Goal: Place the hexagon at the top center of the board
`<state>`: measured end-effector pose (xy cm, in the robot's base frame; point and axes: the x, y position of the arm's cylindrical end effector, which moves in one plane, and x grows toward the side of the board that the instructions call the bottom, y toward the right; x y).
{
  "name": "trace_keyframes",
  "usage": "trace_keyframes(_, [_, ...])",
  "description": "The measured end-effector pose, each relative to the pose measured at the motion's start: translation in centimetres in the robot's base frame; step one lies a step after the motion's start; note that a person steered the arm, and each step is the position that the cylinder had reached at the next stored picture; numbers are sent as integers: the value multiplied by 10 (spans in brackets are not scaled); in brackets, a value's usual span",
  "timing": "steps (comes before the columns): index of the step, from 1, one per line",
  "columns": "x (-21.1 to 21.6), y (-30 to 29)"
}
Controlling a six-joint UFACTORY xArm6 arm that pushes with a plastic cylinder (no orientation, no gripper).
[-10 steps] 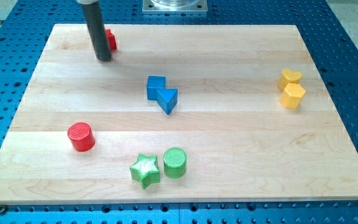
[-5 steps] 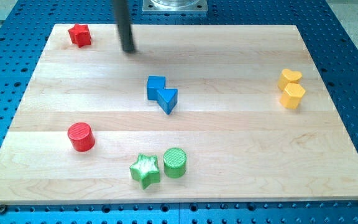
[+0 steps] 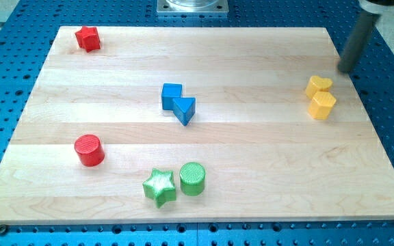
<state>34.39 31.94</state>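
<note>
The yellow hexagon sits near the board's right edge, touching a yellow heart just above it. My tip is at the view's upper right, at the right edge of the wooden board. It stands above and to the right of the yellow heart, a short gap apart from it.
A red star lies in the top left corner. A blue cube and a blue triangle touch near the middle. A red cylinder is at the lower left. A green star and a green cylinder sit at the bottom.
My tip has swept from the top left, beside the red star, across the top of the board to the right edge. The red star slid left into the corner early on. Other blocks have not moved.
</note>
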Motion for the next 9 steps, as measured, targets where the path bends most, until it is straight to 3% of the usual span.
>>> trace_keyframes(1, [57,7])
trace_keyframes(2, [92,-43])
trace_keyframes(4, [87,-227])
trace_keyframes(5, [96,-229])
trace_keyframes(7, [115,-332])
trace_keyframes(8, [132,-319])
trace_keyframes(9, [143,-349])
